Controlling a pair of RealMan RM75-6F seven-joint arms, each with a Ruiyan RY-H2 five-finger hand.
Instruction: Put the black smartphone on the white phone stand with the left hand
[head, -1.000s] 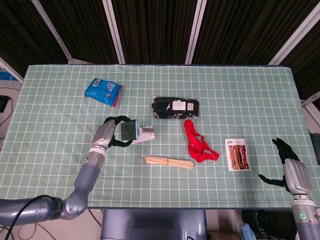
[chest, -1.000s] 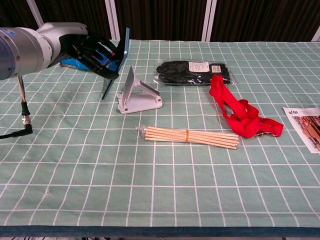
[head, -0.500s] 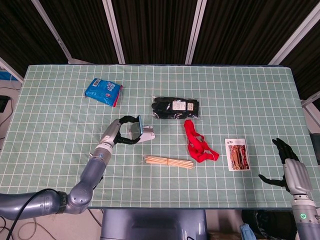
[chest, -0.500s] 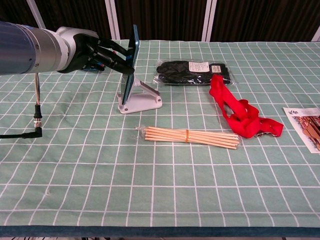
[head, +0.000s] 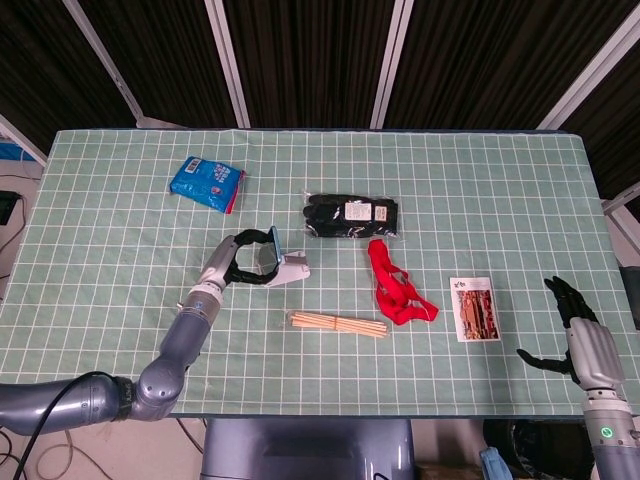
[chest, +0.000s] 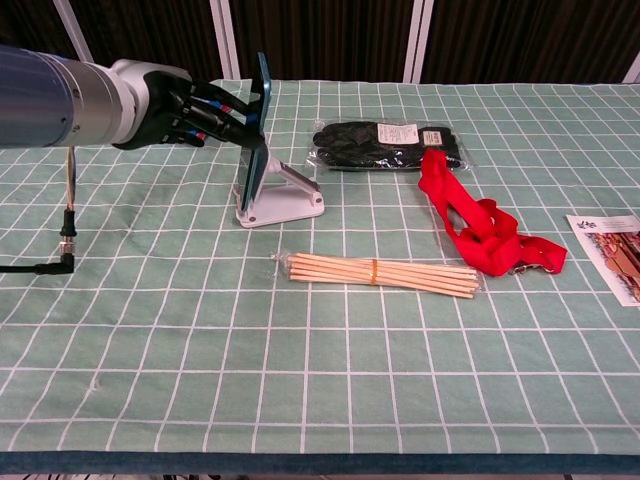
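The black smartphone (chest: 255, 135) stands almost upright, its lower edge at the front lip of the white phone stand (chest: 285, 200) and its back near the stand's slanted plate. My left hand (chest: 175, 105) grips the phone by its upper part from the left. In the head view the phone (head: 265, 258) shows edge-on between the left hand (head: 235, 262) and the stand (head: 292, 267). My right hand (head: 575, 325) hangs over the table's near right corner with its fingers spread and nothing in it.
A bundle of wooden sticks (chest: 378, 274) lies just in front of the stand. A red strap (chest: 475, 220) and a black packaged item (chest: 388, 145) lie to the right. A blue packet (head: 206, 183) sits at the back left, a printed card (head: 474, 308) at the right.
The left hand carried the phone rightward from beside the stand onto it, and tilted it from leaning to nearly upright. The right hand stayed still.
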